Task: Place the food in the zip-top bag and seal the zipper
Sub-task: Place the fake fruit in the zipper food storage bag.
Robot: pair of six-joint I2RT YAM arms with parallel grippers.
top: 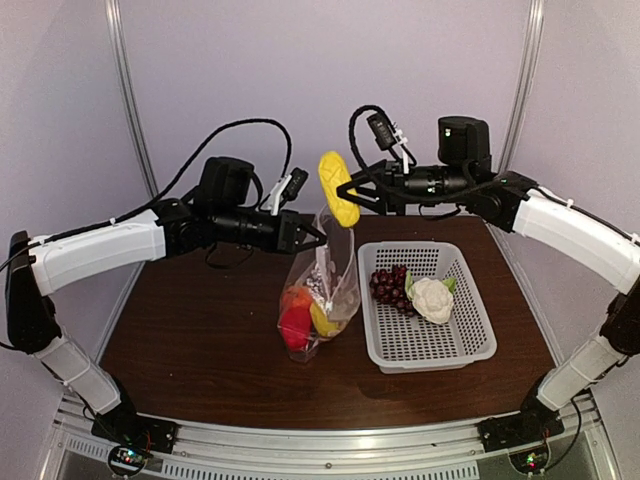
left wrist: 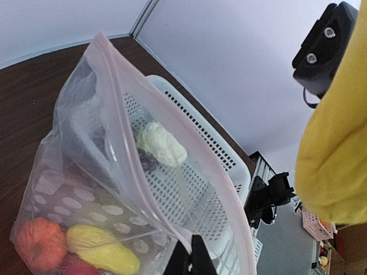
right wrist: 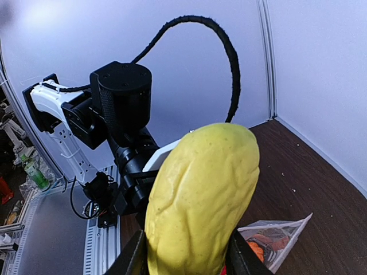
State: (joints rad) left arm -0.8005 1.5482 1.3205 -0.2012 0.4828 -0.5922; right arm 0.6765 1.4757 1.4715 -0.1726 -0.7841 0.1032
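The dotted zip-top bag (top: 322,288) hangs upright over the table, its mouth open at the top. My left gripper (top: 318,238) is shut on the zipper (left wrist: 123,143) edge at the bag's rim, its black fingertips (left wrist: 199,255) pinching the plastic. Inside lie an orange fruit (left wrist: 40,240), a yellow piece (left wrist: 103,252) and a red pepper (top: 296,326). My right gripper (right wrist: 183,258) is shut on a bumpy yellow food (top: 338,188), held upright just above the bag's mouth. Dark grapes (top: 390,283) and a white cauliflower (top: 432,298) rest in the basket.
The white perforated basket (top: 440,345) stands right of the bag on the brown table (top: 200,340). The two arms meet above the bag. White walls and metal posts close the back and sides.
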